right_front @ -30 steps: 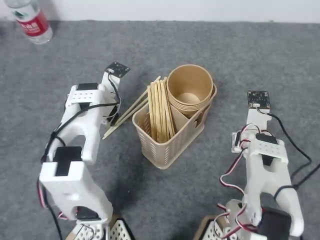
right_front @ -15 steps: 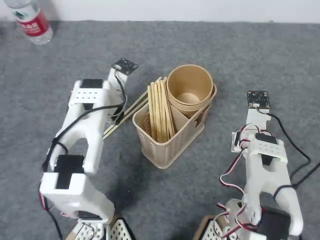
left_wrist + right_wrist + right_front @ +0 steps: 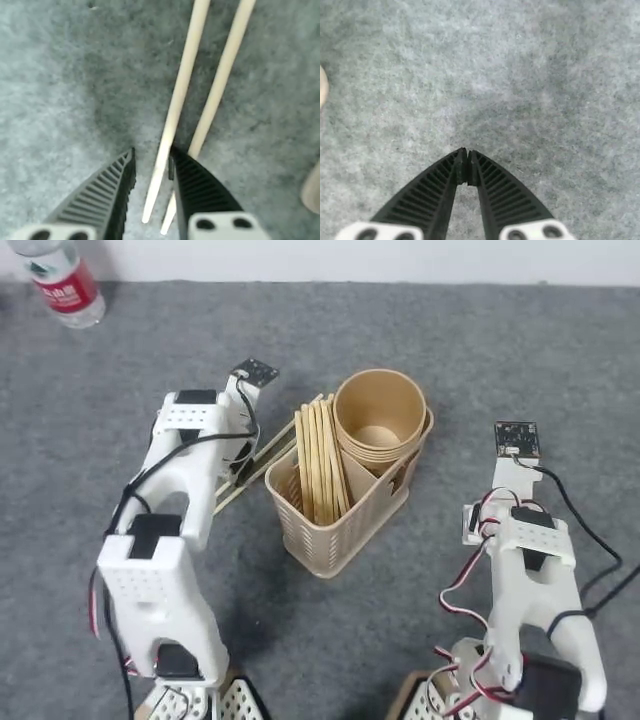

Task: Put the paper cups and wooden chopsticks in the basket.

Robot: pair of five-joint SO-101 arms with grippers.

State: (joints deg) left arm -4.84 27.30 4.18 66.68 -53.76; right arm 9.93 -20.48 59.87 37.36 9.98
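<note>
A beige slatted basket [image 3: 322, 532] stands mid-carpet, holding stacked paper cups [image 3: 380, 420] and several wooden chopsticks [image 3: 320, 455]. Two loose chopsticks [image 3: 262, 458] lie on the carpet to its left, their far ends at the basket rim. My left arm [image 3: 195, 445] is above them. In the left wrist view my left gripper [image 3: 151, 157] is open, low over the carpet, with one loose chopstick [image 3: 175, 100] between its fingers and the other chopstick [image 3: 220, 85] just outside one finger. My right gripper [image 3: 466, 152] is shut on nothing over bare carpet right of the basket.
A plastic water bottle [image 3: 60, 280] with a red label lies at the far left corner. Grey carpet [image 3: 500, 340] covers the whole work surface. The right arm [image 3: 525, 550] stands apart from the basket.
The left arm has swung toward the basket and a little farther away, bringing its gripper over the two loose chopsticks. The right arm has kept still.
</note>
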